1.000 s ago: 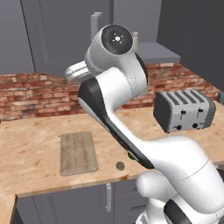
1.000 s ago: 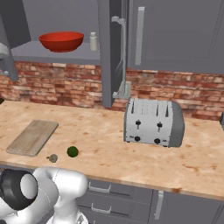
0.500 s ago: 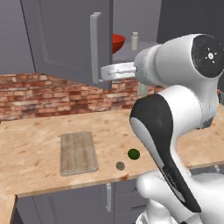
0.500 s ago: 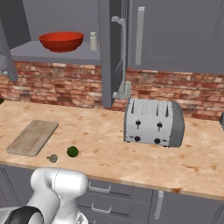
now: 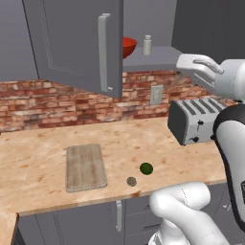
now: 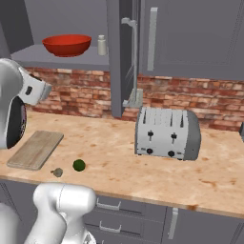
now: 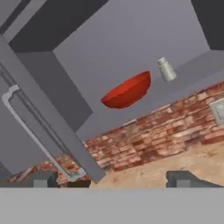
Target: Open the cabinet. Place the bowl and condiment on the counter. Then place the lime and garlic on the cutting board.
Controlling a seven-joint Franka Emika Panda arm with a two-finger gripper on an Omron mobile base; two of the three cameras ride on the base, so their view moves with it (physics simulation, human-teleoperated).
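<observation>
The cabinet's left door (image 5: 72,43) stands swung open, its silver bar handle (image 5: 103,48) facing me; the right door (image 6: 190,38) is open too. On the open shelf sit the red bowl (image 5: 129,45) (image 6: 66,45) (image 7: 127,92) and, just right of it, the small condiment shaker (image 5: 147,45) (image 6: 101,45) (image 7: 166,70). On the counter (image 5: 38,143) the cutting board (image 5: 85,167) (image 6: 35,149) lies bare, with the lime (image 5: 146,168) (image 6: 79,165) and garlic (image 5: 131,181) (image 6: 57,172) right of it. My gripper (image 7: 113,181) is open and empty, looking at the shelf from just above it.
A silver toaster (image 5: 196,119) (image 6: 166,133) stands on the counter right of the lime. A wall outlet (image 5: 155,94) sits on the brick backsplash. The open left door's edge and handle (image 7: 35,131) hang left of the hand. Lower grey drawers (image 6: 109,206) run under the counter.
The gripper has opened wide and come off the door's handle. The arm has swung to the right, away from the open left door. Bowl, shaker, lime and garlic have stayed put.
</observation>
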